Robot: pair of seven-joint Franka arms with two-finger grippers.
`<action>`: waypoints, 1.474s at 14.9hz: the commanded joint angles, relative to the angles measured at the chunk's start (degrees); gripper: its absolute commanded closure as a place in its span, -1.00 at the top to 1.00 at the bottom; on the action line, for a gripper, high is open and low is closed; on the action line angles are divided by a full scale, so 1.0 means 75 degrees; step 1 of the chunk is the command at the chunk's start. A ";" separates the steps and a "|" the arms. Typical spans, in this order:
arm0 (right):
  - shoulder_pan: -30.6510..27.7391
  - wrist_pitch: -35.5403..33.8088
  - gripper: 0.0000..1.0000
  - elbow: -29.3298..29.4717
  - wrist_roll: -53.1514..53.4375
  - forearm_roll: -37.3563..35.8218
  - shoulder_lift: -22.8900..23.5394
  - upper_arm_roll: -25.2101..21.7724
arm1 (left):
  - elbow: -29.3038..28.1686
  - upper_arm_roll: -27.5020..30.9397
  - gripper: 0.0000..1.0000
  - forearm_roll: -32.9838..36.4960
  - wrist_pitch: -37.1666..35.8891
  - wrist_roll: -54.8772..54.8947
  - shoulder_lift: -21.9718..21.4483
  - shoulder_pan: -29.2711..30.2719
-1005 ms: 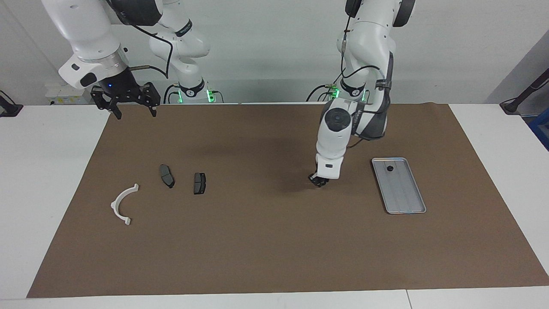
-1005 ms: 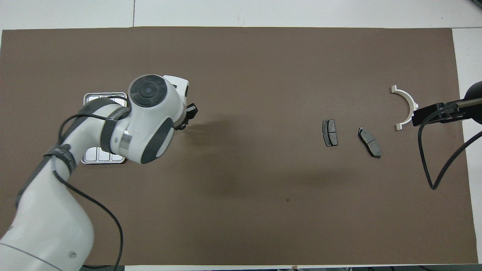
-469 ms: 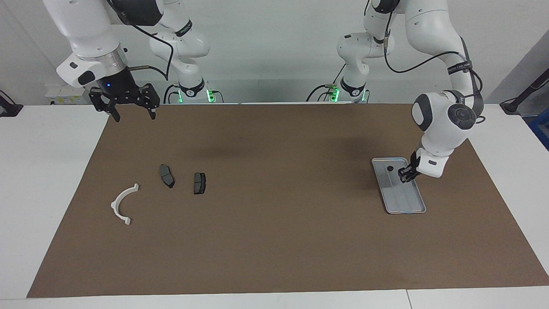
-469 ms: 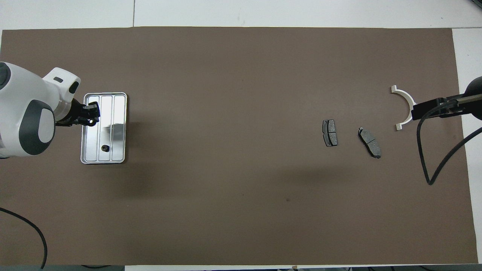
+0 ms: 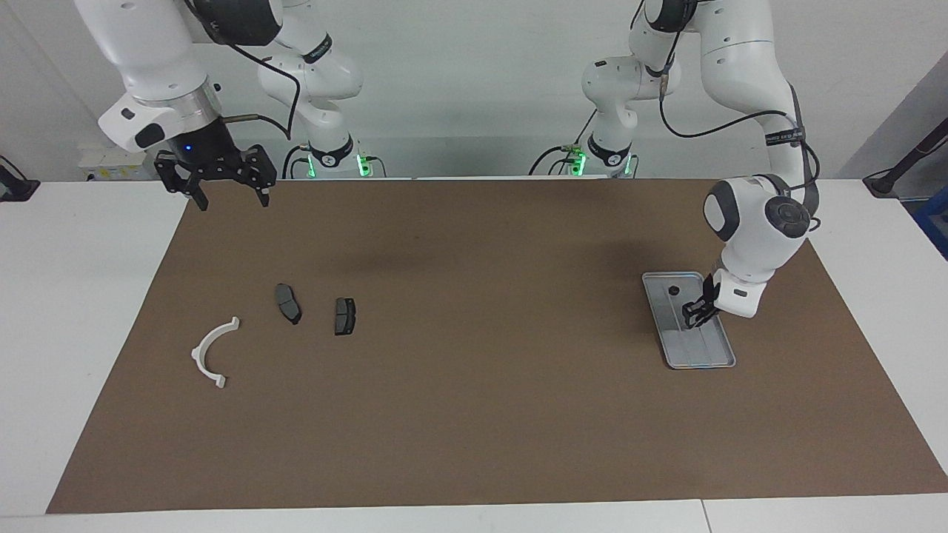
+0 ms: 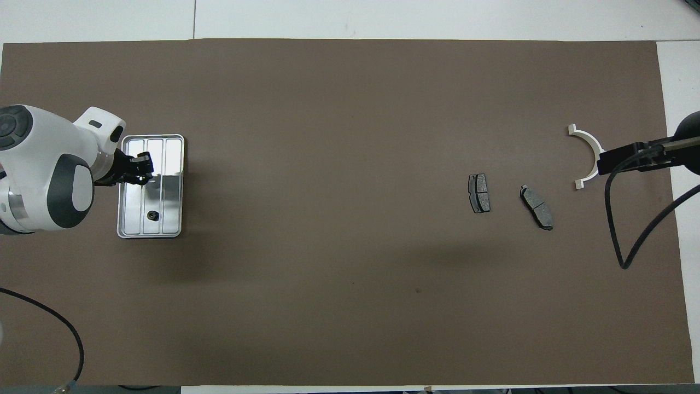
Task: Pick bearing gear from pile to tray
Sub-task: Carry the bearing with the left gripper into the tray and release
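L gripper (image 5: 695,314) low over tray (image 5: 722,361), grip state unclear; R gripper (image 5: 222,181) waits w/ fingers wide, above mat edge.

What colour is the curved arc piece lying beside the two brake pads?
White. The curved arc shows best in the overhead view, against the brown mat.

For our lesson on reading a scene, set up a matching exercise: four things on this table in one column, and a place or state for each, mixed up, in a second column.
Things:
1. left gripper
2. right gripper
3. small black round piece
4. white curved arc

Places or states:
A. lies in the tray
B. lies on the brown mat beside two brake pads
C. over the tray
D. waits raised, jaws open, over the mat's edge

Pairs: 1-C, 2-D, 3-A, 4-B
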 commanded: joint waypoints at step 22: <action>0.0026 -0.0409 1.00 -0.0038 0.0134 0.0322 -0.0122 0.0029 | 0.0149 0.0054 1.00 -0.0101 -0.2096 -0.0125 -0.1716 -0.0038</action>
